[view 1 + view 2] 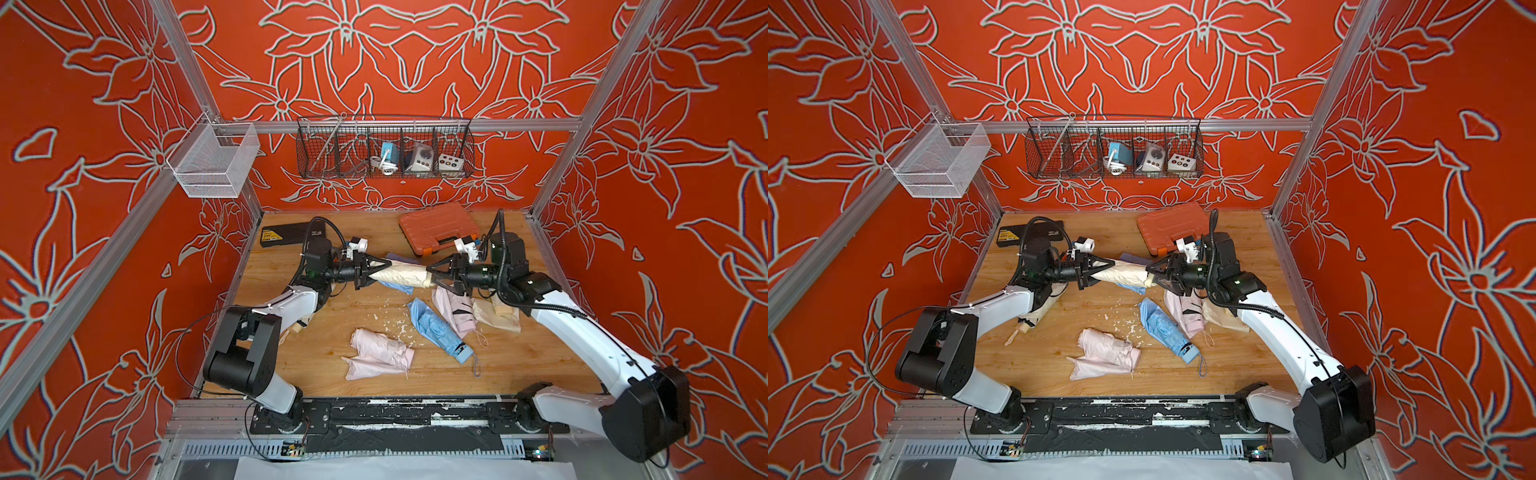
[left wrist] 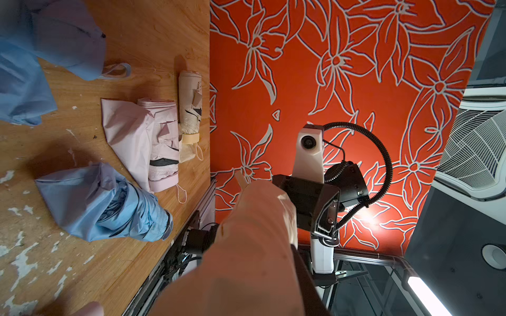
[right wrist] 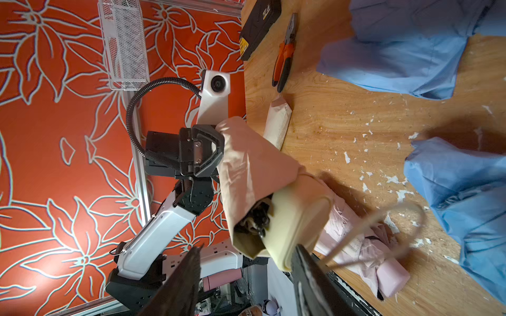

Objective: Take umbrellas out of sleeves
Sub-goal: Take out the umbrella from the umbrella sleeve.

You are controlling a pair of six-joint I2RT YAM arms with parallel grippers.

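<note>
A cream umbrella in its cream sleeve hangs level above the table between both arms. My left gripper is shut on the sleeve's closed end. My right gripper stands open around the bare cream handle that sticks out of the sleeve's mouth. One finger touches the handle and the other stands off it. The wrist cord dangles free. On the table lie a pink umbrella, a blue one and another pink one.
An orange case and a black case sit at the back of the table, with pliers near the black one. A limp blue sleeve lies under the held umbrella. A wire basket hangs on the back wall.
</note>
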